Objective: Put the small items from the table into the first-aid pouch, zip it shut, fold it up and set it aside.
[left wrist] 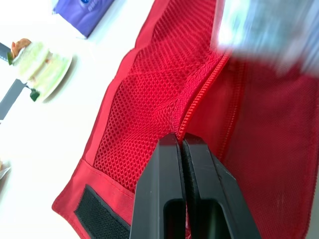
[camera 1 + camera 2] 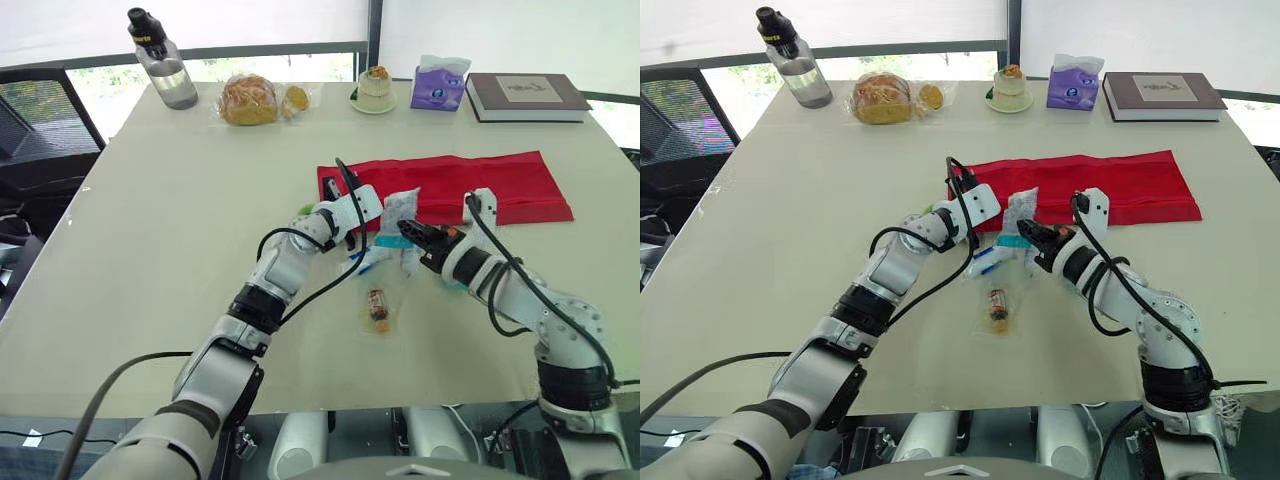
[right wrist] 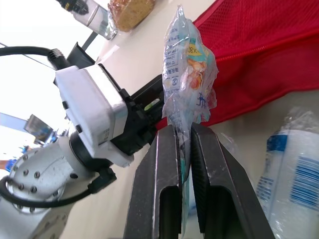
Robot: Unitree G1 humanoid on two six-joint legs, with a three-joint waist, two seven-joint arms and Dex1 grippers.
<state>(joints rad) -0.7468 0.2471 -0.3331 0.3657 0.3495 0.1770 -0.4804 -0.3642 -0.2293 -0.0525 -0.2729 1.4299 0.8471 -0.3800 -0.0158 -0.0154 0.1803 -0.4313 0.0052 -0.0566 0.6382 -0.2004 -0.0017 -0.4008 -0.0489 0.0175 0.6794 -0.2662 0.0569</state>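
Fingers of the right gripper are clamped on the lower end of a clear plastic packet. The packet stands up between them, lifted off the surface, just on the near side of the red first-aid pouch. The pouch lies opened out flat, right of the middle of the surface, its long side running left to right, mesh pocket and zipper line facing up. The left gripper is at the pouch's left near corner, its fingers pressed together on the fabric where the mesh meets the zipper, which puckers at their tips. A white pack with blue print lies on the surface just beside the right gripper. A small sachet with brown contents lies nearer, apart from both grippers. Along the far edge, from left to right, stand a water bottle, bagged bread, a cake on a saucer, a purple tissue pack and a book.
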